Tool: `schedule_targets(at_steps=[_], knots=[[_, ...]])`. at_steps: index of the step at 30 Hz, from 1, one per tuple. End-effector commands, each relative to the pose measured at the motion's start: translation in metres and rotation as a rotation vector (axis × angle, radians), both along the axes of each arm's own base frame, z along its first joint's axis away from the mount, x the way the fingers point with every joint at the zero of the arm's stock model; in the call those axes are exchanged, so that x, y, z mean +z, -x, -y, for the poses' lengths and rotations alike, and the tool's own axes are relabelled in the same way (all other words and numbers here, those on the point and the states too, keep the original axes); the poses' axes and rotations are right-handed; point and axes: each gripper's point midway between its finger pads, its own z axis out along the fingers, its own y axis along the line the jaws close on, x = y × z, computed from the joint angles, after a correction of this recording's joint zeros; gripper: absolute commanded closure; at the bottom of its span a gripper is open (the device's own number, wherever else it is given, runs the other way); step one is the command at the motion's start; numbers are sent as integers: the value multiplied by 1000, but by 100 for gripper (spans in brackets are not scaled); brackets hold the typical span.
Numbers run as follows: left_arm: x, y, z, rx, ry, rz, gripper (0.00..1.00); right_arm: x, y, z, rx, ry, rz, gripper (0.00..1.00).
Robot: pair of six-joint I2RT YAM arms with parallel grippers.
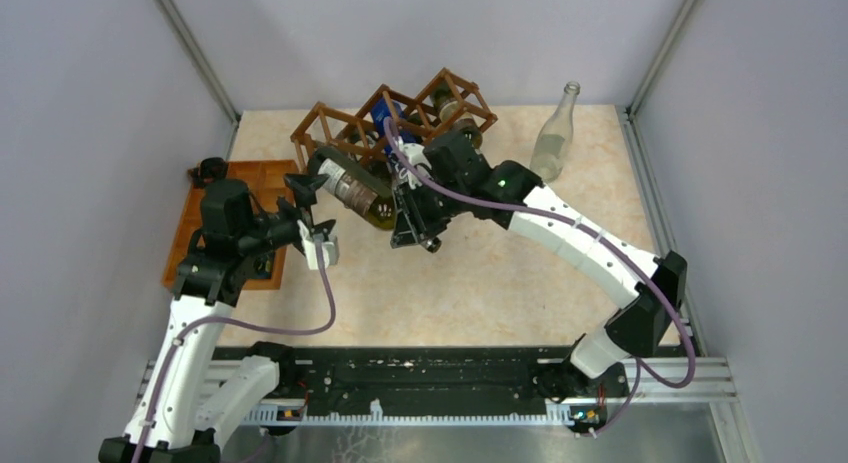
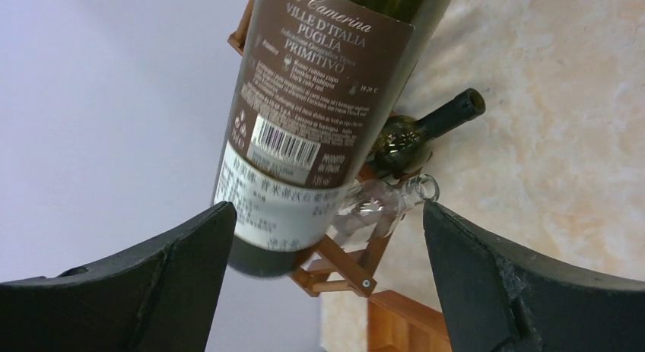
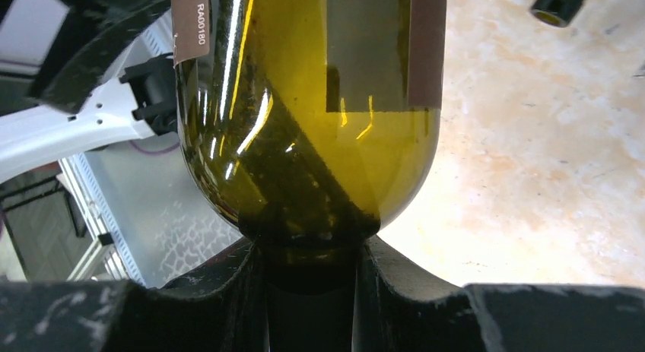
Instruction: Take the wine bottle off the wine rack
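Right pincer: the right gripper is shut tightly on the thin neck of the wine bottle and carries it alone.
Left pincer: the left gripper has its jaws spread fully apart and holds nothing.
Bottle place: it hangs tilted in the air above the table, just in front of the left end of the wine rack, between the two arms.
Long axis: it runs from the neck in the right pincer, slanting back and to the left; the heavy base end points toward the rack and the left arm.
Bottle from left pincer: the base lies just beyond the tips of the open fingers, closer to the one on the left of the wrist view, and touches neither.
Nearer arm: the right one has the bottle already; the left one is the nearer free one to the body.
Rack clearance: the base seems to be out of its cell, but a stick shows directly behind it, so I cannot tell if they touch.
Coming move: I judge that the bottle must travel along its own axis, neck first, away from the rack.
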Motion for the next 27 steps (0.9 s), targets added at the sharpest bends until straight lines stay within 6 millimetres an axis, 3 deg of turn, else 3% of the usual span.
schedule_targets(at_steps=[1,4,10,18,22,27], knots=[[-3,6,4,-103,-119,179,1,57,7,-27,66,-170,143,100],[-19,8,0,-108,-179,193,1,53,19,-34,104,-158,134,100],[-20,3,-1,-99,-192,253,1,38,43,-47,173,-117,104,100],[-29,3,-3,-95,-214,240,4,38,59,-55,224,-120,94,100],[-37,4,-5,-93,-225,196,25,41,61,-56,239,-133,95,100],[-50,-1,-12,-59,-255,157,67,48,61,-55,251,-143,116,100]])
